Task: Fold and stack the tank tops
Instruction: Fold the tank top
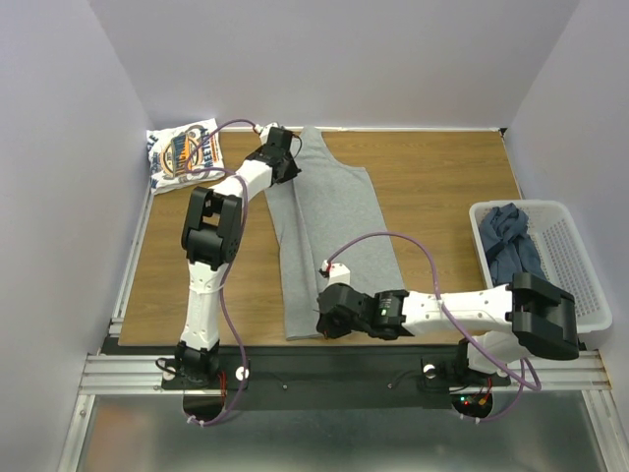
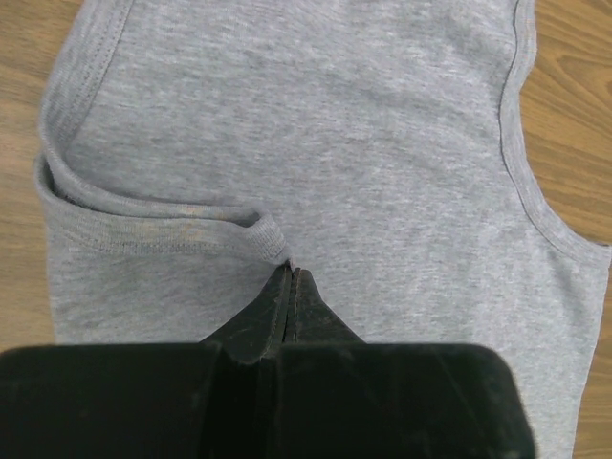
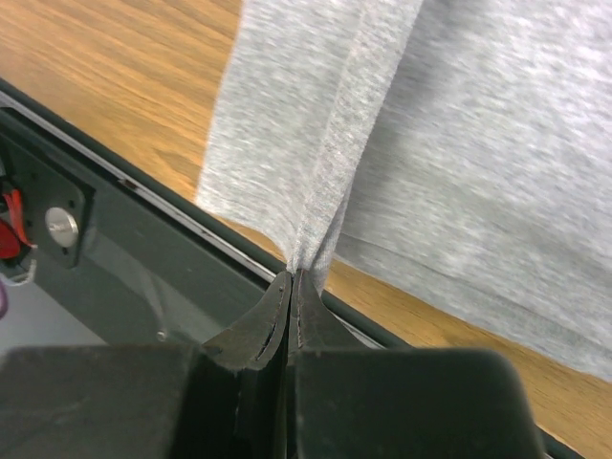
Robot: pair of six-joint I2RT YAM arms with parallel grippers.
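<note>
Both my grippers grip the grey tank top (image 1: 339, 211), which lies lengthwise down the middle of the wooden table (image 1: 432, 187).

My left gripper (image 2: 292, 277) is clamped on a folded rim at the far end, seemingly an armhole. My right gripper (image 3: 292, 279) is pinched shut on a bunched fold of the hem at the table's near edge. The white printed top (image 1: 182, 155) lies at the far-left corner, and the dark blue tops (image 1: 511, 241) sit in the basket (image 1: 580, 265) on the right.
</note>
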